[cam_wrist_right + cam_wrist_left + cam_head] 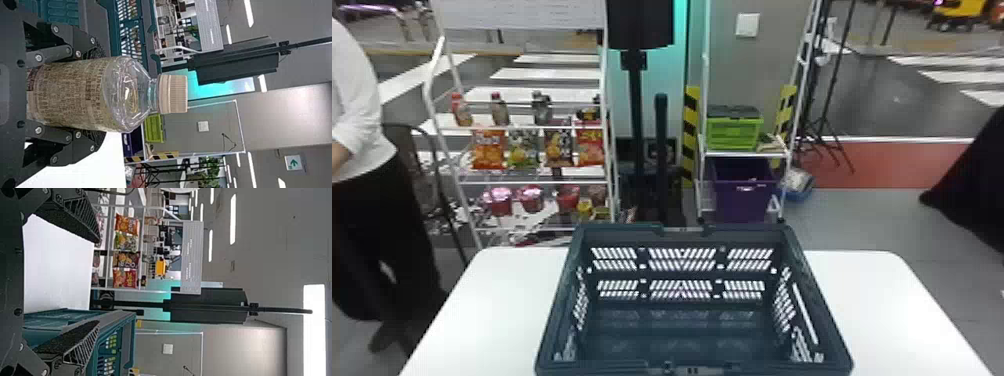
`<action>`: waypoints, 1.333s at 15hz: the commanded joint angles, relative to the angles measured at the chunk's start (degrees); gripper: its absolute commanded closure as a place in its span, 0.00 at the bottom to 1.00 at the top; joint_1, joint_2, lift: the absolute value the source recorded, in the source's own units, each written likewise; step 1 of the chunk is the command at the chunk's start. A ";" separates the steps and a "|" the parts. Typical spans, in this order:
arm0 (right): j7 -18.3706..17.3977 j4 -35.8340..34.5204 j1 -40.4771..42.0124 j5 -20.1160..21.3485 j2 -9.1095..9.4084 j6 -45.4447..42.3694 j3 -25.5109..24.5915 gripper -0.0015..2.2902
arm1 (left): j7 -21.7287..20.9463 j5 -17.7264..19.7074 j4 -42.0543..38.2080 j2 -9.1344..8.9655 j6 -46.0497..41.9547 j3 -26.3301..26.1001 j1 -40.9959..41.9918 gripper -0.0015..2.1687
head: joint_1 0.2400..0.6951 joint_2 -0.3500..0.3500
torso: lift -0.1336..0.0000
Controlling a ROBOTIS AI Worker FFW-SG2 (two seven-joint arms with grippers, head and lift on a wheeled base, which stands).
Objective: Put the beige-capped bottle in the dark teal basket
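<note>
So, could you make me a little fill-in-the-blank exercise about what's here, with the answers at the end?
The right gripper holds a bottle whose cap is coloured ____.
The table under the dark teal basket is ____.
The left gripper is holding ____.
The box below the green crate is ____.

Missing words: beige; white; nothing; purple.

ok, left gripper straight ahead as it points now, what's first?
Likely the white snack rack beyond the table, but the dark teal basket sits close beside that line; depth unclear.
</note>
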 commanded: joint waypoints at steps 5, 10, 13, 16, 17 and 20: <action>0.00 -6.84 1.80 0.09 0.00 0.18 -0.09 0.79 | 0.00 0.00 0.01 0.00 0.00 -0.09 0.10 0.07 | 0.57 0.50 | 1.00; 0.00 -14.83 -2.77 0.79 -0.18 17.23 -0.61 0.79 | 0.00 0.00 -0.16 0.09 -0.18 -0.09 0.19 0.07 | 0.57 0.50 | 1.00; -0.70 -20.02 -10.15 1.67 -0.09 34.28 0.00 0.79 | 0.00 0.00 -0.08 0.09 -0.35 -0.09 0.36 0.07 | 0.57 0.50 | 1.00; -1.58 -22.57 -18.50 2.55 -0.18 51.86 1.50 0.79 | 0.00 0.00 0.01 0.09 -0.53 -0.09 0.54 0.07 | 0.57 0.50 | 1.00; -1.58 -22.83 -21.67 2.90 -0.35 58.01 2.29 0.79 | -0.09 0.00 0.01 0.18 -0.53 -0.09 0.54 0.07 | 0.57 0.50 | 1.00; -3.08 -22.39 -33.27 3.96 -0.88 79.81 5.71 0.79 | -0.09 0.08 0.01 0.27 -0.53 -0.09 0.45 0.07 | 0.57 0.50 | 1.00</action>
